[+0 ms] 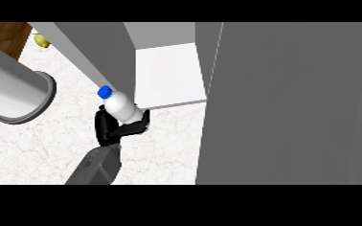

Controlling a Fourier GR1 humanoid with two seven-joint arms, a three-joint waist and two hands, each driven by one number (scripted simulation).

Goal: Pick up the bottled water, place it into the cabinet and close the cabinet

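Cabinet door [283, 105], swung open, fills the right half of the view as a broad grey panel, nearest the camera. Just beyond its edge: cabinet [113, 48] interior w/ white shelf floor [170, 74], open to the front. Bottled water [121, 106], white body w/ blue cap [105, 92], is tilted cap-up-left, lifted off the marble counter [56, 139] and sitting at the shelf's front-left corner, against the grey side wall. One hand [117, 127], on a grey forearm from the lower edge, has its fingers curled round the bottle's lower part; which arm it is can't be told for sure from this view, prob. the left by its position. Other hand: not seen. Grey cylindrical pot [25, 93] at far left; small yellow item [41, 39] at top left.

Progress (judgement): pick-up done; bottle at cabinet mouth but not yet set inside. Remaining: place on shelf, release, close door.
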